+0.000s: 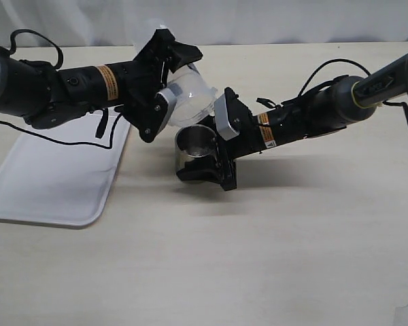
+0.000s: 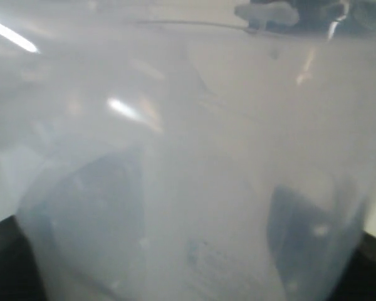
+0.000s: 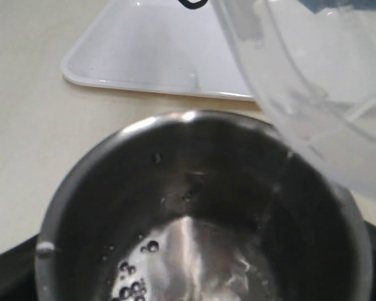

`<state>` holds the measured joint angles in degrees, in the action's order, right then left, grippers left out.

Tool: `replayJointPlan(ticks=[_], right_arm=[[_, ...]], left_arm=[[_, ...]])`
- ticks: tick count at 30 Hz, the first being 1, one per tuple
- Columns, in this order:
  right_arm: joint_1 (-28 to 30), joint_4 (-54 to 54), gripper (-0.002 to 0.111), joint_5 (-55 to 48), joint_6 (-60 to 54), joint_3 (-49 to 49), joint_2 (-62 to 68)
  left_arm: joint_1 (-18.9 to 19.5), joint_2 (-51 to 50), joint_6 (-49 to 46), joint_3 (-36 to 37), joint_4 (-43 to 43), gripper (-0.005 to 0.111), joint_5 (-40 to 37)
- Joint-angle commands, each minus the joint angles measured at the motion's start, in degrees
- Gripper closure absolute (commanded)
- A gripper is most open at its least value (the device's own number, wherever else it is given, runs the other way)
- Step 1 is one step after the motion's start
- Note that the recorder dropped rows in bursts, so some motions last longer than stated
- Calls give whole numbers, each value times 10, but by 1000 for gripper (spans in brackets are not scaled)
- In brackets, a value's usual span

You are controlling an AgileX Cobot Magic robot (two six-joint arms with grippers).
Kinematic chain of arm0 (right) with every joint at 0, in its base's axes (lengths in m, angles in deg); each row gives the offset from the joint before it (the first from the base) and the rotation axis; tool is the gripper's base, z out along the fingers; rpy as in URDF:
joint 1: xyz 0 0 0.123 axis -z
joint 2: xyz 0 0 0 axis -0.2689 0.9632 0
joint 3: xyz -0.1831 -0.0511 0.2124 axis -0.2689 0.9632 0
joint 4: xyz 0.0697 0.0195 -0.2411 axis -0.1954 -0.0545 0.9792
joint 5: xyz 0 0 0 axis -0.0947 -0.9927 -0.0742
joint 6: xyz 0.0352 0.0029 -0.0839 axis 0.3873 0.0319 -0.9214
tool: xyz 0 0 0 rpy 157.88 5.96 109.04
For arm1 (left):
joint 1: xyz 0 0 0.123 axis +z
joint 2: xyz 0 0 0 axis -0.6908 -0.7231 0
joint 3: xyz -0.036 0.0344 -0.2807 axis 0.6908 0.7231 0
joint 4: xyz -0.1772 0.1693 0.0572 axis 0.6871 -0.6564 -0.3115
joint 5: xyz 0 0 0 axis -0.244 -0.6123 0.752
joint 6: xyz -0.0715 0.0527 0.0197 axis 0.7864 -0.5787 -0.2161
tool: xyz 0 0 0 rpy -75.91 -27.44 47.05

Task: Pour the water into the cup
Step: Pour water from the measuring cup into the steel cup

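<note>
**Two vessels, one thin stream**

Both end effectors are loaded. The left end effector (image 1: 170, 92) has its jaws spread wide around a beaker (image 1: 190, 95) and clamps it from two sides. The beaker is translucent plastic, milky and smooth-walled, tipped steeply with its mouth angled down toward the right end effector (image 1: 214, 146). In the left wrist view the beaker wall (image 2: 188, 157) fills almost the whole frame. It looks foggy with soft glare streaks, and dark blurred shapes show through it that I cannot identify.

The right end effector grips the cup (image 1: 196, 141), jaws set wide across its body. The cup is a short steel cylinder with no handle, dull grey outside and mirror-bright inside. It sits just under and in front of the beaker's lip. Whether its base touches the tabletop (image 1: 272, 258) cannot be told.

The right wrist view looks straight into the cup (image 3: 100, 188). Water (image 3: 207, 263) pools at the bottom, glinting, with a cluster of small bubbles along one side. A fine thread of it seems to run down the inner wall below the beaker's rim (image 3: 313, 94).

A white plastic tray (image 1: 54, 176), shallow with rounded corners, lies on the tabletop under the left arm, to the left of the left end effector. A black cable (image 1: 75, 139) droops across it. The tabletop is pale, with a faint wood grain.
</note>
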<state>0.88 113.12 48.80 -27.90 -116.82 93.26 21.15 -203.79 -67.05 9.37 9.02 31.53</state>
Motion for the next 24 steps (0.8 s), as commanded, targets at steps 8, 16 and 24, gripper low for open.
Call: replayJointPlan(ticks=[8, 16, 24], right_arm=[[-1, -7, 104, 9, -3, -1, -4], [-1, -7, 104, 8, -3, -1, -4], [-1, -7, 104, 8, -3, -1, -4]], left_arm=[[-1, 0, -17, -4, 8, 107, -6], [-1, 0, -17, 5, 8, 107, -6], [-1, 0, -8, 15, 10, 107, -9]])
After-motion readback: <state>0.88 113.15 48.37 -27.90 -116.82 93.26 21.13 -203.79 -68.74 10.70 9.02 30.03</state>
